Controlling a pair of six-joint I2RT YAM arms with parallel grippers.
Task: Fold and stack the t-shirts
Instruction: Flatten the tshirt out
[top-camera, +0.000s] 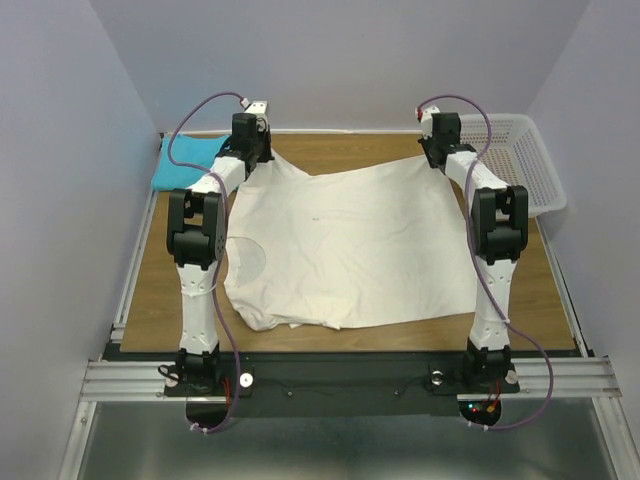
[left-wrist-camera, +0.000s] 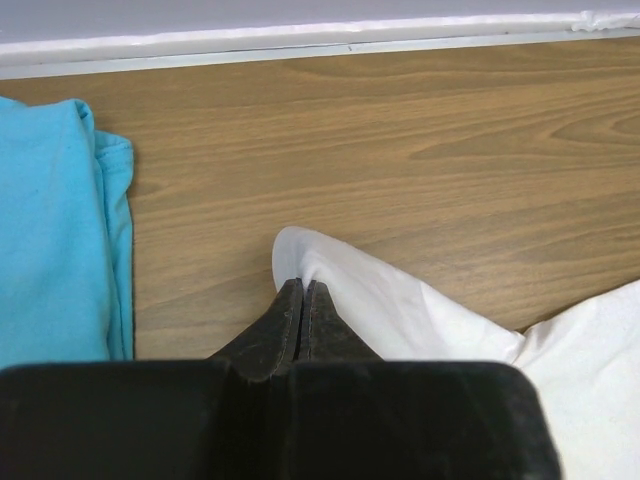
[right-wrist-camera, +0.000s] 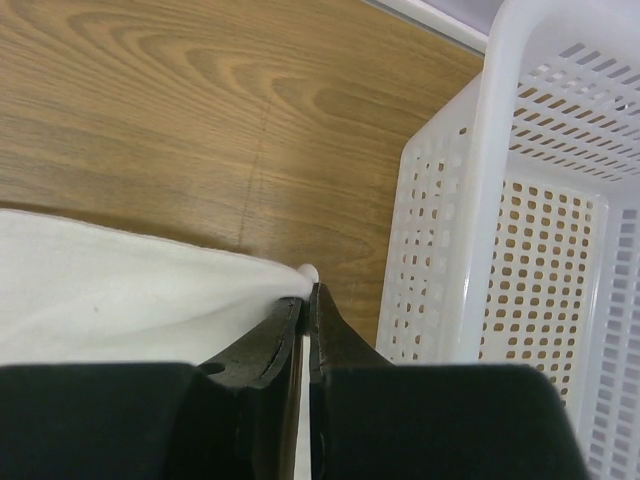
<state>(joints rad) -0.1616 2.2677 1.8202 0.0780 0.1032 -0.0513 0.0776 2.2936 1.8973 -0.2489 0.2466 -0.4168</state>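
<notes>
A plain cream-white cloth t-shirt (top-camera: 350, 240) lies spread wide over the middle of the brown wood-grain table top (top-camera: 150, 300), between the two arms. Its round neckline shows on the left side, near the left arm, and its near edge is rumpled and partly tucked under.

The left gripper (left-wrist-camera: 303, 291) is at the shirt's far left corner. Its two dark fingers are pressed together with no gap showing, pinching a rounded fold of the cream cloth at their tips. The right gripper (right-wrist-camera: 308, 296) is at the far right corner. Its fingers are likewise closed to a thin slit, and the shirt's edge runs into that slit and pokes out just past the tips. Between the two held corners, the shirt's far edge sags toward the near side of the table.

A plain turquoise-blue cloth t-shirt (top-camera: 185, 160) sits at the far left corner of the table, with layered edges showing. It is just beside the left gripper but apart from it, with bare wood between them.

A white plastic mesh basket (top-camera: 530, 170) stands at the far right, close beside the right gripper without touching it.
</notes>
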